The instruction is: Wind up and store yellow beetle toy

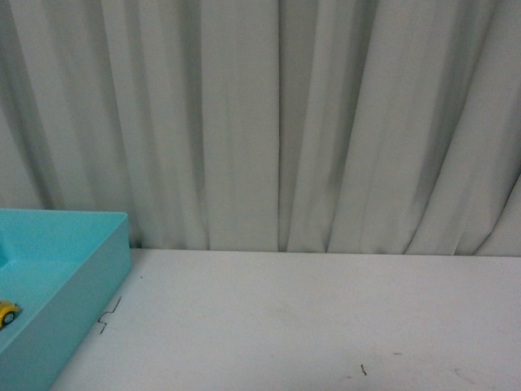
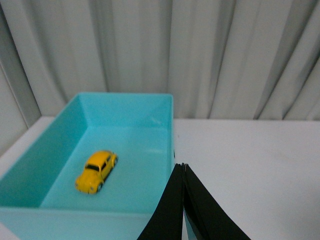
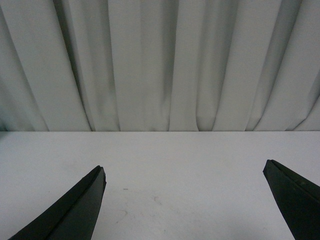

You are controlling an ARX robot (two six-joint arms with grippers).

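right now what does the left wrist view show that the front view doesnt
Only the left wrist view: the whole yellow beetle toy, on its wheels on the floor of the turquoise bin, the bin's full interior, and the left gripper, shut and empty. Only the front view: a wide stretch of white table with a dark squiggle mark beside the bin; there the toy is just a sliver at the picture's edge. Both: bin, toy, table and the pale curtain.
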